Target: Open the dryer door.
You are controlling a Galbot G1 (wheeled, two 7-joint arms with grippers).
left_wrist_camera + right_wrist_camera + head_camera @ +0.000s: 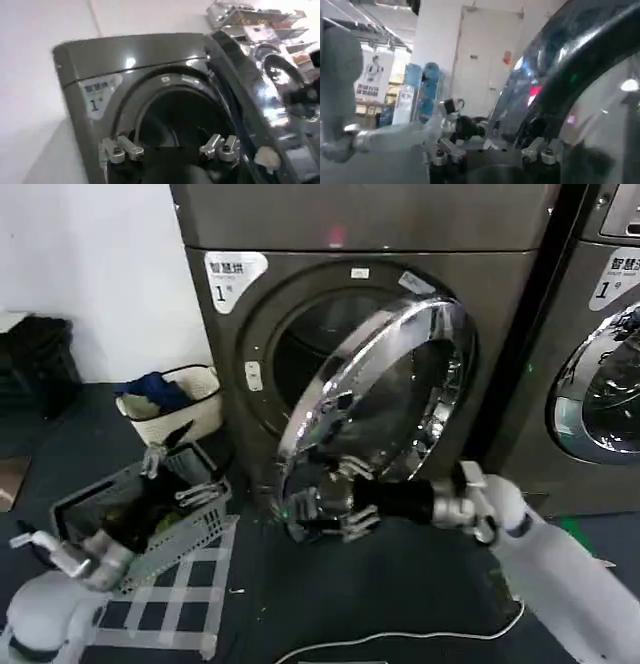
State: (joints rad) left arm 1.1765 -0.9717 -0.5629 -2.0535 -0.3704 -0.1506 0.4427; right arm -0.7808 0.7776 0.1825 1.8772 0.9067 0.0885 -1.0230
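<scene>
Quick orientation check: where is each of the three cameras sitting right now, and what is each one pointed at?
Head view: looks forward and down at the half-open dryer door; right gripper at its lower rim, left gripper low over a basket.
Left wrist view: faces the drum opening past its own fingers.
Right wrist view: close against the door's chrome, own fingers below.
All three share the door.

Smooth white rounded arm shells taper into black wrist sections; the right gripper [322, 509] and left gripper [180, 474] carry silver metal fingers [123, 148] with round screw heads
</scene>
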